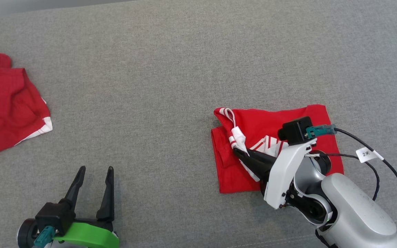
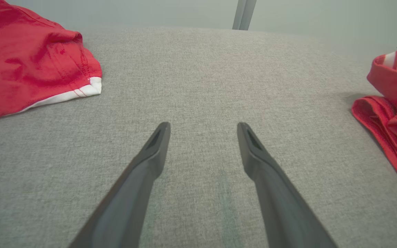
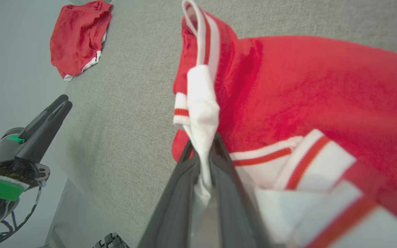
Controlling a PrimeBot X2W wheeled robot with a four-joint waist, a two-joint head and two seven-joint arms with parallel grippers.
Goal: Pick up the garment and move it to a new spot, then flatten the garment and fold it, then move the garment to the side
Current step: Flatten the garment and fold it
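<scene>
Low over the garment (image 1: pixel 274 120), right pincer (image 1: pixel 236 151) grips it.

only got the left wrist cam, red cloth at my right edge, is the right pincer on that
Observer: Yes. The right pincer is shut on the white trim of the folded red garment.
Operator: garment in the air or down
Observer: Down. It lies as a rough rectangle on the grey surface, with the trim drawn up near its left edge.
Operator: and where's mine next to it
Observer: In the head view the left pincer is well to the garment's left and nearer the robot, over bare surface.
</scene>
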